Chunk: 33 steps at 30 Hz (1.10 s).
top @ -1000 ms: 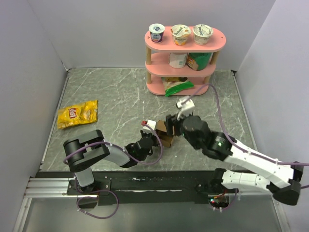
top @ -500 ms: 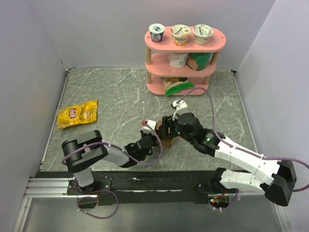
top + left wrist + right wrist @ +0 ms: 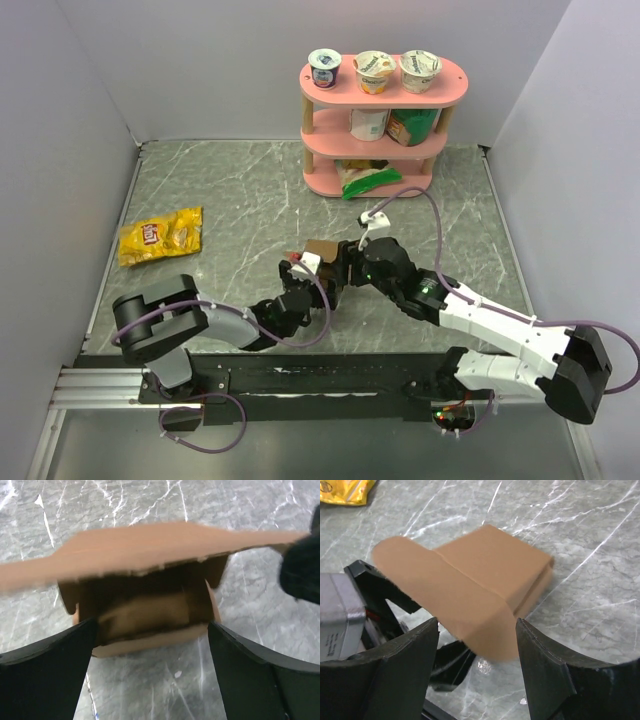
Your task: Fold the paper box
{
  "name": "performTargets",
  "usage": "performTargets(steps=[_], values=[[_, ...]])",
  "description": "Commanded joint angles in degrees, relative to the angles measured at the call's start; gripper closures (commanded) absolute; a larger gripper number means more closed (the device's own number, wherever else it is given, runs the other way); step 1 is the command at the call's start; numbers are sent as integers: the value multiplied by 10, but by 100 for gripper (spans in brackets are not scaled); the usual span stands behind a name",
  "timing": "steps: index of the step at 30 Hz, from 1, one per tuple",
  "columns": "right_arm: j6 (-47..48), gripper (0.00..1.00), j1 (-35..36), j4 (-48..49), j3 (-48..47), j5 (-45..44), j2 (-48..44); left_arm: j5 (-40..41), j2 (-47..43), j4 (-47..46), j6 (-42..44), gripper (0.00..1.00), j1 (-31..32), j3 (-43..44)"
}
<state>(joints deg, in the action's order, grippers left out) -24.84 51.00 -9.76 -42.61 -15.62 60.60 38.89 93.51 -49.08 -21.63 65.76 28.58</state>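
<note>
The paper box (image 3: 322, 250) sits on the grey marbled table (image 3: 220, 190) near the middle, between the two wrists and well in front of the pink shelf (image 3: 385, 125). In the left wrist view it lies with its open side toward the camera, the brown inside in shadow, and one long flap spread wide above the opening – the flap's edges are blurred. The left gripper (image 3: 150, 625) has its jaws spread wide, one finger at each lower corner of the picture, with the box just beyond the tips and neither finger on it. The right gripper (image 3: 477, 622) comes in from the other side; its jaws are also parted and straddle the flap that runs toward its camera – no clamp on the cardboard shows. A yellow snack bag (image 3: 160, 235) lies well apart, toward the table's left edge.
</note>
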Motion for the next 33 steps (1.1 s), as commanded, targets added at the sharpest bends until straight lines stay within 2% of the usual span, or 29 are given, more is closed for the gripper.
performTargets(steps=[1, 9, 17, 25, 33], values=[[2, 30, 0, 21, -5, -11, 14, 11, -27, -6, 7, 4, 9, -25], [7, 30, -4, 37, -2, -5, 27, 10, -61, -24, 11, 4, 15, -53], [40, 48, -12, 51, 10, 1, 30, -20, -98, -14, 13, 4, 16, -68], [122, 55, -11, 111, 39, 12, 49, -41, -132, 43, -15, 4, 17, -72], [176, 60, -13, 154, 68, -3, 42, -74, -209, 86, -51, 4, 16, -112]])
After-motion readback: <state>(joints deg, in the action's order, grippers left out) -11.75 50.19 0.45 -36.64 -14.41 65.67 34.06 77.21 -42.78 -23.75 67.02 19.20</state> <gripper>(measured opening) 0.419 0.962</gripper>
